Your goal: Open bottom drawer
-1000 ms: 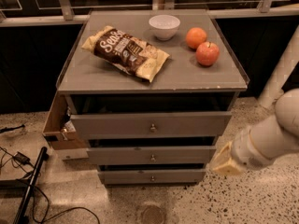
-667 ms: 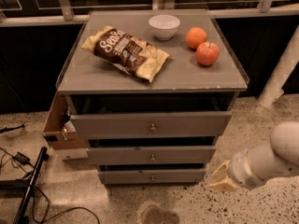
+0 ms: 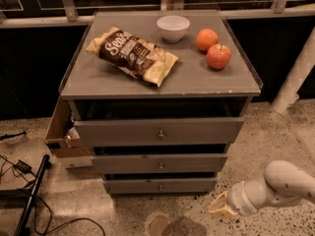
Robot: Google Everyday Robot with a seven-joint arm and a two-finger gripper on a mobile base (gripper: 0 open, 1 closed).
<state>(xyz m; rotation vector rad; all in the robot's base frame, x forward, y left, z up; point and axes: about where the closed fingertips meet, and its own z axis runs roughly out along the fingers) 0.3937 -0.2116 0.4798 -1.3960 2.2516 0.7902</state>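
The bottom drawer (image 3: 160, 185) is the slimmest of three grey fronts on the cabinet, near the floor, with a small round metal knob (image 3: 160, 187) at its centre. It looks shut or barely out. My gripper (image 3: 219, 208) is at the end of the white arm at the lower right, low over the floor, to the right of and a little below the bottom drawer, apart from it.
The top drawer (image 3: 157, 131) and middle drawer (image 3: 160, 163) stand above. On the cabinet top lie a chip bag (image 3: 132, 54), a white bowl (image 3: 173, 28), an orange (image 3: 206, 39) and an apple (image 3: 218, 56). A cardboard box (image 3: 61, 134) and cables (image 3: 24, 181) are at the left.
My arm has dropped lower and the gripper has gone down toward the floor, to the right of the bottom drawer. The drawers have not moved.
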